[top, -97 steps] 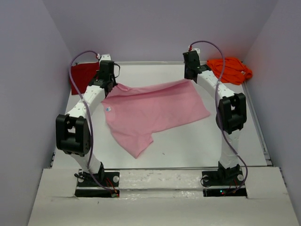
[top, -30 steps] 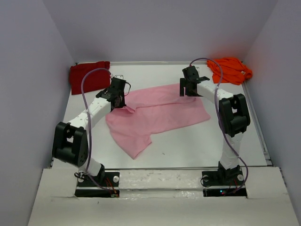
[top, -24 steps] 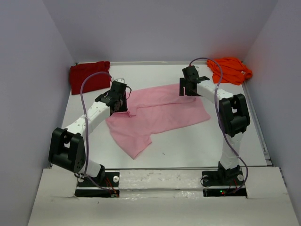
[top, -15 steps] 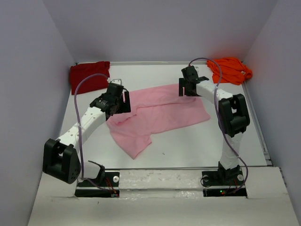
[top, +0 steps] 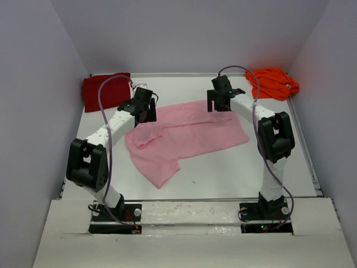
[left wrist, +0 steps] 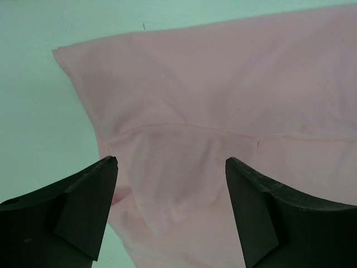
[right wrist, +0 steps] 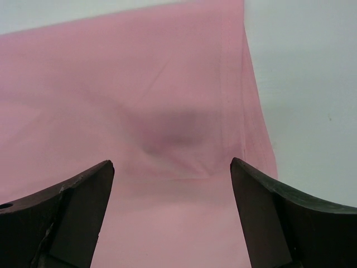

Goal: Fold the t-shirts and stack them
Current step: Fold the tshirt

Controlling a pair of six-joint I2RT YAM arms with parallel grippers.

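Lying rumpled on the white table (top: 234,167), between pale walls (top: 33,111), the pink t-shirt (top: 187,131) fills the middle; the red t-shirt (top: 106,91) and orange t-shirt (top: 273,82) sit in the far corners. Over its far edge hang the left gripper (left wrist: 171,160) and right gripper (right wrist: 172,162), both spread wide, holding nothing.
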